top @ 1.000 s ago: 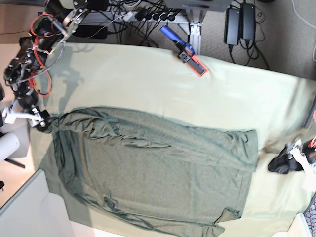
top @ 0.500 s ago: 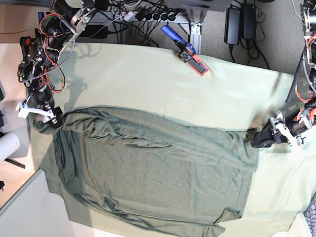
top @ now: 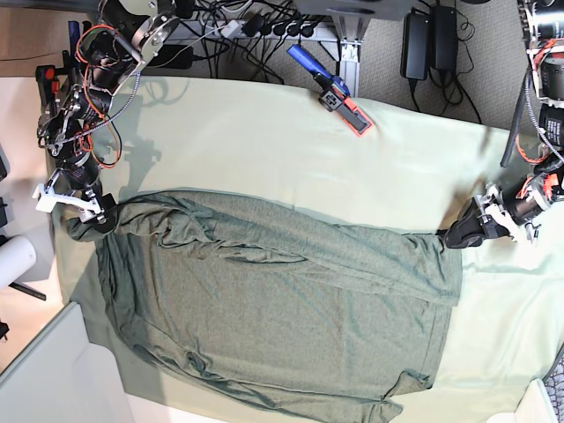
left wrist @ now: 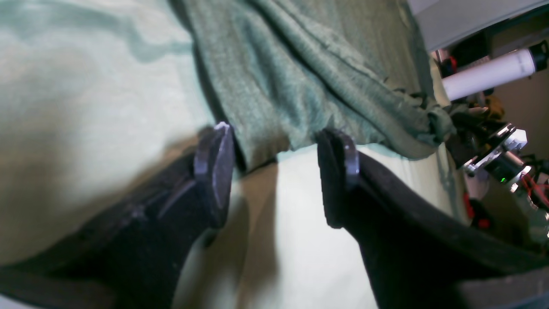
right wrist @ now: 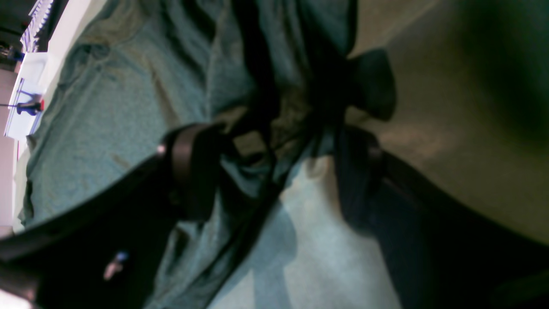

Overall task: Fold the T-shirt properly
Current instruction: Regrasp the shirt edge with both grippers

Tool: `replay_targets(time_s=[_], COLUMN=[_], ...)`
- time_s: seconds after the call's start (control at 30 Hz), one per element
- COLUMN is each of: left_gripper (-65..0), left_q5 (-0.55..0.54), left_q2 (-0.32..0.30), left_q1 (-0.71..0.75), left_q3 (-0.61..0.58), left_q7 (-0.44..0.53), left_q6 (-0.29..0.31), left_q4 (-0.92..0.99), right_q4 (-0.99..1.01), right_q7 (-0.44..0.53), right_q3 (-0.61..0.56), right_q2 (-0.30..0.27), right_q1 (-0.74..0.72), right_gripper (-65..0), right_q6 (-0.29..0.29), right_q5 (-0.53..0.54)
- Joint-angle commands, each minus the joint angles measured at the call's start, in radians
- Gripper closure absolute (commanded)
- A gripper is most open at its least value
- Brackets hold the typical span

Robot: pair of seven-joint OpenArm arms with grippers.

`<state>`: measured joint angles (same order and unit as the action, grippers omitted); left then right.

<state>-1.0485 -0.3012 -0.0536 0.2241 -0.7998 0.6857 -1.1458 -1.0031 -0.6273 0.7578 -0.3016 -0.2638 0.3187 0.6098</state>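
The dark olive T-shirt (top: 273, 308) lies spread and wrinkled on the mint-green table cloth (top: 264, 150). At the shirt's upper right corner my left gripper (top: 458, 234) rests low on the cloth. In the left wrist view the left gripper (left wrist: 279, 146) is open, and the T-shirt's (left wrist: 300, 77) hemmed edge reaches in between the two black fingertips. My right gripper (top: 97, 218) is at the bunched upper left corner. In the right wrist view the right gripper (right wrist: 274, 159) stands wide open, with gathered folds of the T-shirt (right wrist: 107, 107) lying between its fingers.
A blue and red tool (top: 330, 88) lies on the cloth at the back. Power bricks (top: 429, 40) and cables sit beyond the table's far edge. A white roll (top: 13, 260) and a pale panel (top: 44, 370) flank the left side.
My left gripper has travelled up and left across the cloth to the shirt's upper right corner. My right gripper has shifted slightly right onto the bunched left corner.
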Motion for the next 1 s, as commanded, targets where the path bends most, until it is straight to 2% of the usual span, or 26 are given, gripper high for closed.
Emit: replay_targets(time_s=[0.0, 0.4, 0.57, 0.6, 0.67, 0.7, 0.77, 0.9, 0.93, 0.97], left_gripper=[-34.5, -34.5, -34.0, -31.0, -18.3, -11.7, -0.8, 0.0, 0.0, 0.0], left_q5=[-0.005, 0.121, 0.149, 0.149, 0.154, 0.157, 0.17, 0.202, 0.202, 0.202], left_q2=[0.0, 0.09, 0.111, 0.11, 0.11, 0.111, 0.109, 0.109, 0.109, 0.109], left_q1=[-0.018, -0.021, -0.033, -0.036, -0.05, -0.058, -0.072, -0.091, -0.092, -0.093], left_q3=[0.003, 0.001, -0.042, -0.052, -0.063, -0.063, -0.063, -0.063, -0.063, -0.063], left_q7=[0.006, 0.063, 0.083, 0.088, 0.089, 0.089, 0.093, 0.093, 0.093, 0.091], left_q6=[0.012, 0.005, -0.003, -0.002, -0.001, 0.0, 0.0, 0.012, 0.012, 0.012], left_q4=[-0.016, -0.016, -0.016, -0.016, -0.016, -0.016, -0.016, -0.016, -0.016, -0.016], right_q4=[-0.009, -0.009, -0.009, -0.009, -0.009, -0.009, -0.009, -0.009, -0.009, -0.009], right_q7=[-0.01, -0.013, -0.013, -0.012, -0.005, 0.003, 0.006, 0.031, 0.04, 0.048], right_q3=[-0.001, -0.001, -0.014, -0.02, -0.035, -0.043, -0.053, -0.065, -0.068, -0.071], right_q2=[-0.009, 0.004, 0.005, 0.005, 0.005, 0.005, 0.005, 0.006, 0.006, 0.005], right_q1=[-0.016, -0.024, -0.028, -0.029, -0.029, -0.029, -0.029, -0.029, -0.029, -0.029], right_gripper=[-41.3, -41.3, -41.1, -41.1, -41.0, -39.3, -29.8, -6.6, -1.9, 0.0], right_q6=[0.026, 0.026, 0.026, 0.026, 0.026, 0.026, 0.026, 0.026, 0.026, 0.026], right_q5=[0.003, 0.004, 0.021, 0.026, 0.026, 0.026, 0.026, 0.026, 0.026, 0.023])
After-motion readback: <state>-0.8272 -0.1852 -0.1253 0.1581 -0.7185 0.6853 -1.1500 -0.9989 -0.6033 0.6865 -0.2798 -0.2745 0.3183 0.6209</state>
